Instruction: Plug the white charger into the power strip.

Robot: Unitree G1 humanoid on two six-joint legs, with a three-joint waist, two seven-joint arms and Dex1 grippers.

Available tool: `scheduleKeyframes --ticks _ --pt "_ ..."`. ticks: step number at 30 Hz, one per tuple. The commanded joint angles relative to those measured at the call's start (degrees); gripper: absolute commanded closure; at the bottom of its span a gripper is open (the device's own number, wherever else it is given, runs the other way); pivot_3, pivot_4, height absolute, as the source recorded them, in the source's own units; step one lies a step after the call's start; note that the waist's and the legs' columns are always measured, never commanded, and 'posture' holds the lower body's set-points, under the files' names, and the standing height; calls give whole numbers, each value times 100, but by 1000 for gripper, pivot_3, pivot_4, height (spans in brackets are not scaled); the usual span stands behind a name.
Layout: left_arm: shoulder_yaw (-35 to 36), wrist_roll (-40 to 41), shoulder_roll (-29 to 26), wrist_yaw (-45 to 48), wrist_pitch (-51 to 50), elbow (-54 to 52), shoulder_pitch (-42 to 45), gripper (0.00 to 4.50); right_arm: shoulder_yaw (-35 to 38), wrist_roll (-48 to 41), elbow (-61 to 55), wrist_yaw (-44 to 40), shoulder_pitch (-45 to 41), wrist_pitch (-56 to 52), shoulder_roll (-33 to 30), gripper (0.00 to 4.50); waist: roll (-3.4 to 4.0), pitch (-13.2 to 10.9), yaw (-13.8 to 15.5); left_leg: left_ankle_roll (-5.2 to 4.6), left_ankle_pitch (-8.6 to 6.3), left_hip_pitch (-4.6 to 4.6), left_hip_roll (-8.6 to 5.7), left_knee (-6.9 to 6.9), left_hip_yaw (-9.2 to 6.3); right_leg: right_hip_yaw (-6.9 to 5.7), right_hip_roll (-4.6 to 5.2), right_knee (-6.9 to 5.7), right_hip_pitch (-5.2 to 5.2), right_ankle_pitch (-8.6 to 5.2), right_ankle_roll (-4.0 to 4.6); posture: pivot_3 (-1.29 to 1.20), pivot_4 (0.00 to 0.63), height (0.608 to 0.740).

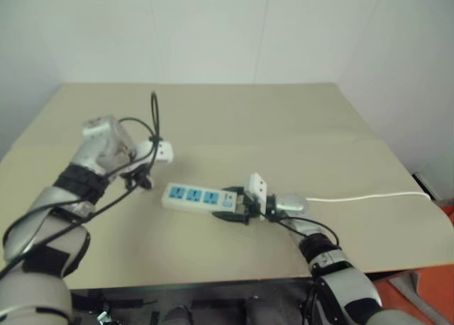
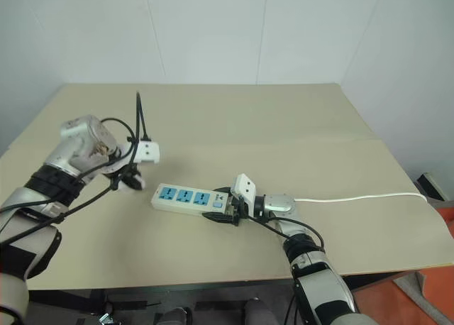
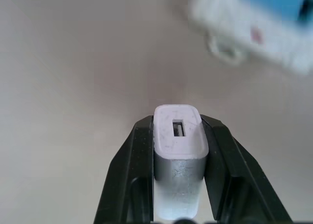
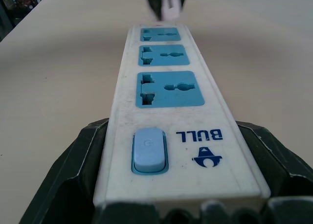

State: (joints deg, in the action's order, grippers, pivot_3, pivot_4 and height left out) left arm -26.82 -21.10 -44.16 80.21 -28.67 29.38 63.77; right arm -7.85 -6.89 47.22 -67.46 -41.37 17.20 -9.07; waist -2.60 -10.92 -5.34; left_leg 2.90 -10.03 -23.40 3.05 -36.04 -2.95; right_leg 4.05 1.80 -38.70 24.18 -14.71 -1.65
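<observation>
The right tool (image 4: 171, 204) gripped the switch end of the power strip (image 4: 168, 116), one black finger pressed against each long side, so the jaws stood wide but were closed on the bar. To do this step well, that hold should have stayed firm and level, pinning the strip flat to the desk (image 1: 213, 119) so it could not slide or tip when the plug was pushed in.

Farther out, the left tool (image 3: 178, 185) was clamped on the white charger (image 3: 178, 141), its fingers tight on two opposite sides, with the port face turned toward the wrist camera. The prongs could not be seen from there; judging by that face, they pointed away, toward the desk.

In the head views the charger hung above the desk just past the far end of the strip, near the outermost blue socket (image 1: 177, 193) but not yet over it. A good insertion would have called for bringing the charger squarely above that socket, lining the prongs up with the slots, and pressing straight down without twisting. A slanted approach risked catching the socket rim.
</observation>
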Motion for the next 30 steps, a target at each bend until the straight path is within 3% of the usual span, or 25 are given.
scheduleKeyframes --ticks 1,6,12,16,22,30 --pt "1385 871 250 -1242 782 -68 77 3491 -36 -50 -38 -171 3 70 36 1066 0 0 1 0 0 -1 1 -1 0 -1 1 -1 1 1 2 0 150 740" --pt "2530 1860 662 -1929 796 -311 24 3491 12 -185 30 -574 -166 91 14 1066 -1 1 -18 0 0 3 -6 0 3 0 9 -14 2 21 36 0 150 740" --pt "3512 3347 1084 -1969 81 -1505 -529 3491 110 -252 368 -887 -517 247 18 1066 -1 0 -41 0 0 2 -8 -5 3 -1 13 -20 2 22 38 0 150 740" --pt "3529 3912 1113 -1930 -265 -2406 -1086 3491 39 -107 669 -919 -497 483 11 1066 0 0 -40 0 0 7 -8 -3 3 0 13 -24 1 23 38 0 150 740" --pt "3824 4728 1569 -2274 -12 -3617 -2077 3491 -19 61 1172 -912 -561 799 70 1066 -3 2 -33 0 0 16 -11 -6 5 -1 19 -20 -12 23 39 0 150 740" --pt "3636 5682 965 -1557 -632 -3903 -2419 3491 30 141 1461 -949 -697 941 114 1066 -2 2 -77 0 0 32 -11 -3 4 1 16 -20 -25 23 38 0 150 740"
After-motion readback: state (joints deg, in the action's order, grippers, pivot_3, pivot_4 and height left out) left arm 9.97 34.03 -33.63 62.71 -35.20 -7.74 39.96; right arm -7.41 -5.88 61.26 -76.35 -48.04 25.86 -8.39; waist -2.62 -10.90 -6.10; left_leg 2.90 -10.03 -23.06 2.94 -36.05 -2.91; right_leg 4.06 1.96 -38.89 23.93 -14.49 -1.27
